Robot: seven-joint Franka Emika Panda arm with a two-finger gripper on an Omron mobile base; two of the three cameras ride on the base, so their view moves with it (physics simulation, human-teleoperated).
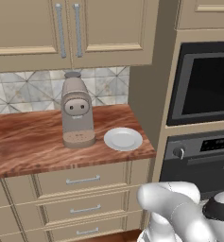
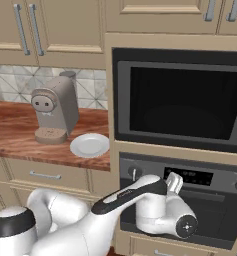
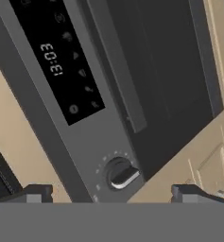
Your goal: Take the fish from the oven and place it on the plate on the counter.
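Facing the oven (image 2: 190,200) at close range, the gripper (image 3: 108,194) has its two dark fingertips (image 3: 35,193) spread wide at the bottom of the hand view, with nothing between them. The oven door is shut, so the fish cannot be seen; whatever lies inside is hidden behind the dark door. In the hand view the oven is rolled sideways: its black display (image 3: 56,59) runs through the upper left of the frame, the long grey door handle (image 3: 118,71) slants down the centre, and the round knob (image 3: 119,174) sits just above the gap between the fingertips, near them but apart. In the right base view the hand is in the lower middle of the frame, right at the silver control panel, beside the display.

The plate (image 1: 123,139) lies in the middle of the left base view, flat on the counter (image 1: 28,142) close to its front right corner, where the wood ends against the tall cabinet side. A coffee machine (image 1: 77,113) stands just left of the plate, apart from it. Left of the machine the counter top is open wood up to the frame's edge. A black glass-fronted appliance (image 2: 182,102) fills the upper right of the right base view, above the oven
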